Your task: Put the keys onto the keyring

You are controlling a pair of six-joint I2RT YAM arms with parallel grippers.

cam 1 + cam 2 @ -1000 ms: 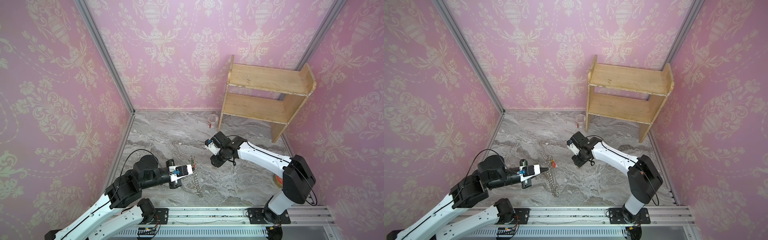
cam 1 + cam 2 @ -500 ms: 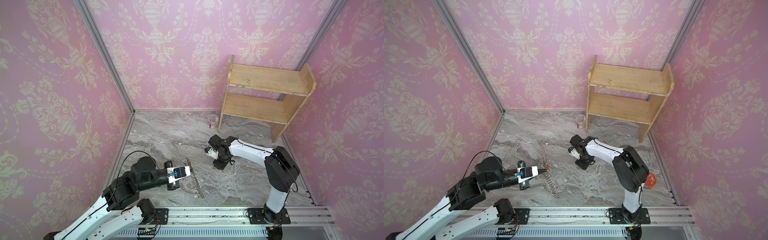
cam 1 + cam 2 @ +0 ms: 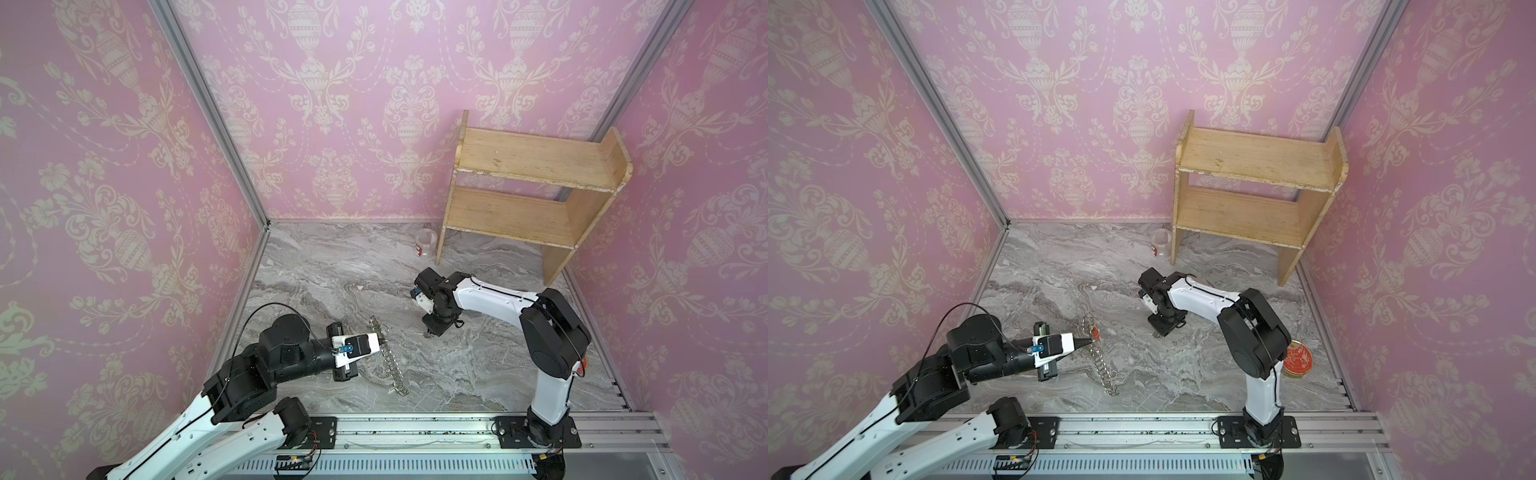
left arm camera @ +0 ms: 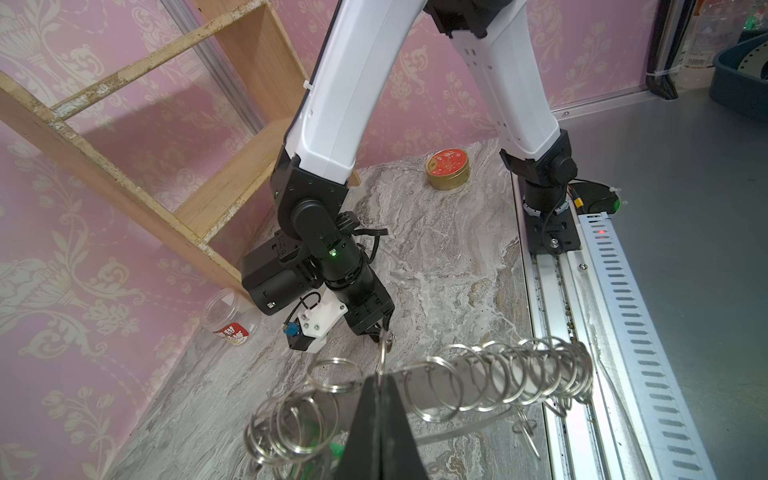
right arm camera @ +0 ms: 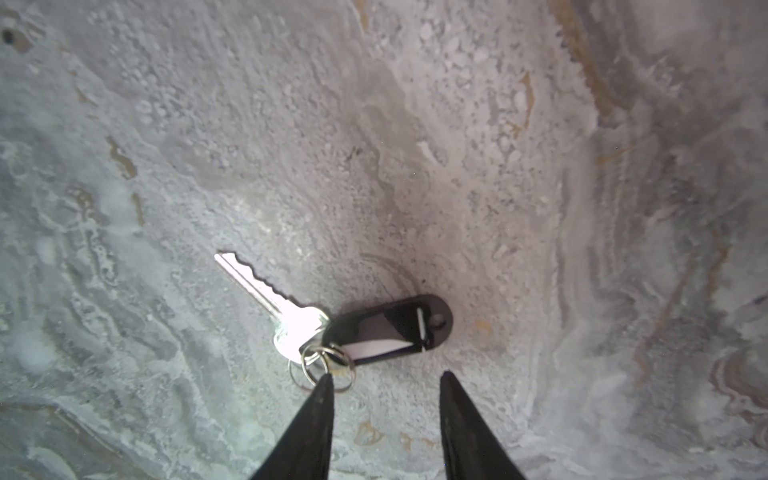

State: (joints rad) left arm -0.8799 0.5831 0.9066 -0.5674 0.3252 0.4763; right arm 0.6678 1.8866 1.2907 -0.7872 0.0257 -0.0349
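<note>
Moved: right arm (image 3: pixel 490 297) folded inward; right claw (image 5: pixel 384 376) spread over silver key with black oval fob (image 5: pixel 374 328).
Left claw (image 4: pixel 379 376): pinching silvery keyring chain (image 4: pixel 498 374).
Grip: light, slippery; I'd take fob.

Red label on plastic jar (image 4: pixel 231 333): white characters, illegible. Print on tin lid (image 4: pixel 447 158): illegible.

We count one keyring (image 3: pixel 390 368) of linked rings, one silver key (image 5: pixel 266 291) with one black fob (image 5: pixel 390 328), one red tag (image 3: pixel 1095 331), one green tag (image 4: pixel 334 451), one wooden shelf (image 3: pixel 532 199), one clear jar (image 3: pixel 424 245), one red-lidded tin (image 3: pixel 1296 359).
</note>
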